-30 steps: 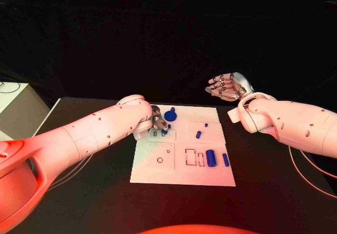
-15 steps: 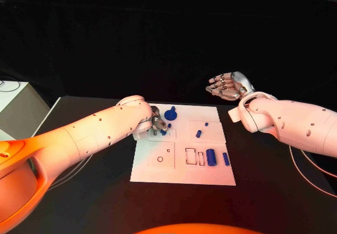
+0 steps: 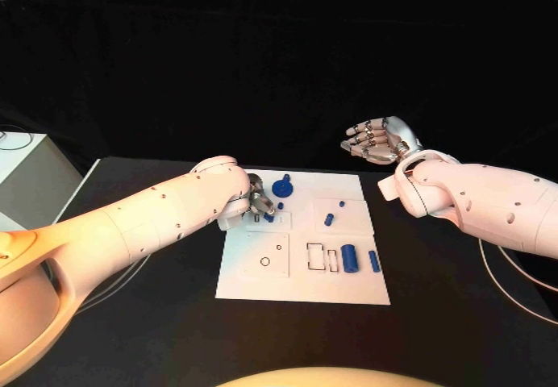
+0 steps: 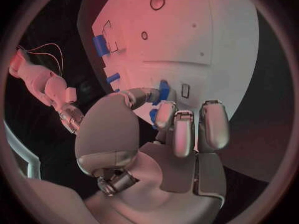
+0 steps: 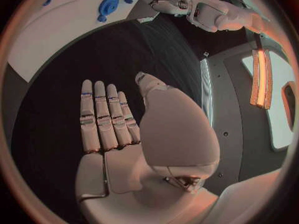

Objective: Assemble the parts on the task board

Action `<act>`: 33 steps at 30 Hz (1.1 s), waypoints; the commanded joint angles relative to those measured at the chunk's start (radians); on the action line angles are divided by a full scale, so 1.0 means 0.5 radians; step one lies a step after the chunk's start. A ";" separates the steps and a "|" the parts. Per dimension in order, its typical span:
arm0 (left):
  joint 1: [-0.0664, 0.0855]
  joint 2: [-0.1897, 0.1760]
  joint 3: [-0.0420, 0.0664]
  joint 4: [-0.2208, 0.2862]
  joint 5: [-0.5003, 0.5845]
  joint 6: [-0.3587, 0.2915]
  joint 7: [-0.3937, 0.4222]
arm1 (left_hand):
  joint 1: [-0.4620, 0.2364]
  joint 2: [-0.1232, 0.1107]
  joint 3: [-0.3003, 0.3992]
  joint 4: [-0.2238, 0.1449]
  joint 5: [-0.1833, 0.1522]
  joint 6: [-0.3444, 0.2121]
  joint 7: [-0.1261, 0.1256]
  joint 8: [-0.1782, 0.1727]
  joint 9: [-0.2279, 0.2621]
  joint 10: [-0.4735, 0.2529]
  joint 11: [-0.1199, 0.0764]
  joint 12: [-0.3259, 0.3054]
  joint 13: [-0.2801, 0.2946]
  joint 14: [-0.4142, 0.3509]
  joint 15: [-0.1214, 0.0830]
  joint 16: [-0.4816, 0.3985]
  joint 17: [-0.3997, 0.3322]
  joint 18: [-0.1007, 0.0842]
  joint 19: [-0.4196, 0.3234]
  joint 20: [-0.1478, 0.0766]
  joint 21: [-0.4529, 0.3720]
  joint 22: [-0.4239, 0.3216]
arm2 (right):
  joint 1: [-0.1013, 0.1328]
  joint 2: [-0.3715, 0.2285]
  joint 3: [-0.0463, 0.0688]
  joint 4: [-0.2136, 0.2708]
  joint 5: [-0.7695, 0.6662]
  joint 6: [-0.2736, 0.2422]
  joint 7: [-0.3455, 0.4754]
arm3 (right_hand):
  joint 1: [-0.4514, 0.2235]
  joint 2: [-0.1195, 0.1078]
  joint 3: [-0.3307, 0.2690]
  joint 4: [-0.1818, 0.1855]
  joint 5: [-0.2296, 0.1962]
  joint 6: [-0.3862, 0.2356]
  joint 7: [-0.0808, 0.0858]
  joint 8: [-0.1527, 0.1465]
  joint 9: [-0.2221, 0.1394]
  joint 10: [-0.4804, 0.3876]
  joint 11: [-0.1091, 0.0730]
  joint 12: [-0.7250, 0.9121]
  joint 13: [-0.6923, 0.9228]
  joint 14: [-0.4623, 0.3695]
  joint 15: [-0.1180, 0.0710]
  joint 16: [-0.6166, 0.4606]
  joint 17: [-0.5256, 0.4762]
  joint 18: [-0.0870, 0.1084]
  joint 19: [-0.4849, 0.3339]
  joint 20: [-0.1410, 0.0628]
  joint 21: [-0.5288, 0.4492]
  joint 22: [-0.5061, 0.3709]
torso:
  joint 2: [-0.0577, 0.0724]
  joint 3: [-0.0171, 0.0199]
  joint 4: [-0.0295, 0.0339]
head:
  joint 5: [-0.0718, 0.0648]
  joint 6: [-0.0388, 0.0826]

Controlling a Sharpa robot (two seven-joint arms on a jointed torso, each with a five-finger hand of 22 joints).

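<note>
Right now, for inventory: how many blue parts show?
7: blue gear at white board's far edge; small peg in left robot hand, another beside it, two more mid-board; two cylinders nearer right. Others may be hidden.

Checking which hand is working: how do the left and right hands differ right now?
The left hand is down on the task board, pinching a small blue part; the right hand is raised beyond the board, holding nothing, fingers straight and together. Both are silver on white arms.
</note>
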 commanded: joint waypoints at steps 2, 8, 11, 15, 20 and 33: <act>-0.008 -0.005 -0.005 0.004 -0.016 0.078 -0.031 | 0.005 0.020 0.138 -0.151 0.001 0.181 -0.170 0.024 0.650 0.021 0.000 0.013 0.005 0.202 -0.015 0.005 0.507 -0.016 0.008 -0.002 0.006 0.002 | -0.001 -0.001 0.000 0.003 -0.007 0.024 0.016 | 0.001 0.016 -0.010 0.001 0.008 0.014 0.049 -0.008 -0.002 0.007 0.010 -0.006 -0.002 -0.015 0.001 -0.007 -0.002 0.014 -0.017 0.000 -0.003 -0.002 | 0.000 0.0000 0.000 | -0.002 -0.007; -0.008 -0.009 -0.005 0.008 -0.017 0.096 -0.035 | 0.003 0.018 0.134 -0.151 -0.001 0.183 -0.172 0.024 0.655 0.024 -0.002 0.015 0.008 0.202 -0.016 0.005 0.507 -0.016 0.008 -0.003 0.006 0.002 | -0.002 -0.002 0.000 0.003 -0.007 0.025 0.015 | 0.002 0.017 -0.011 0.001 0.009 0.015 0.049 -0.009 -0.003 0.007 0.011 -0.006 -0.005 -0.014 0.001 -0.008 -0.004 0.014 -0.017 0.001 -0.002 -0.005 | 0.000 0.0011 0.000 | -0.004 -0.007; -0.008 -0.007 -0.005 0.010 -0.017 0.100 -0.036 | 0.002 0.018 0.132 -0.150 -0.002 0.185 -0.173 0.024 0.658 0.028 -0.003 0.019 0.014 0.203 -0.016 0.006 0.508 -0.016 0.009 -0.004 0.006 0.002 | -0.002 -0.002 0.000 0.004 -0.007 0.025 0.015 | 0.002 0.017 -0.011 0.001 0.009 0.015 0.049 -0.009 -0.003 0.007 0.011 -0.006 -0.005 -0.014 0.001 -0.008 -0.004 0.014 -0.017 0.001 -0.002 -0.005 | 0.001 0.0012 0.000 | -0.004 -0.007; -0.008 -0.004 -0.005 0.010 -0.017 0.105 -0.036 | 0.000 0.020 0.128 -0.148 -0.004 0.189 -0.175 0.025 0.663 0.031 -0.005 0.020 0.016 0.203 -0.018 0.006 0.510 -0.016 0.009 -0.005 0.006 0.003 | -0.002 -0.003 0.000 0.005 -0.007 0.025 0.015 | 0.002 0.017 -0.011 0.001 0.009 0.015 0.049 -0.009 -0.003 0.007 0.011 -0.006 -0.005 -0.014 0.001 -0.008 -0.004 0.014 -0.017 0.001 -0.002 -0.005 | 0.000 0.0012 -0.001 | -0.004 -0.009; -0.007 0.000 -0.005 0.008 -0.017 0.117 -0.037 | -0.002 0.023 0.123 -0.145 -0.008 0.193 -0.178 0.024 0.669 0.033 -0.007 0.019 0.015 0.204 -0.019 0.007 0.512 -0.017 0.010 -0.006 0.007 0.005 | -0.002 -0.004 0.000 0.006 -0.007 0.024 0.015 | 0.002 0.017 -0.011 0.001 0.009 0.015 0.049 -0.009 -0.003 0.007 0.011 -0.006 -0.005 -0.014 0.001 -0.008 -0.004 0.014 -0.017 0.001 -0.002 -0.005 | 0.001 0.0023 0.000 | -0.004 -0.012; -0.007 0.015 -0.005 -0.009 -0.016 0.159 -0.039 | -0.014 0.061 0.073 -0.126 -0.026 0.234 -0.196 0.012 0.704 0.069 -0.021 0.045 0.062 0.208 -0.031 0.013 0.527 -0.023 0.027 -0.017 0.016 0.032 | -0.002 -0.002 0.000 0.005 -0.007 0.025 0.015 | 0.003 0.019 -0.013 0.001 0.010 0.015 0.049 -0.011 -0.003 0.007 0.011 -0.007 -0.009 -0.013 0.001 -0.010 -0.008 0.014 -0.017 0.001 -0.002 -0.009 | 0.000 0.0018 -0.001 | -0.003 -0.019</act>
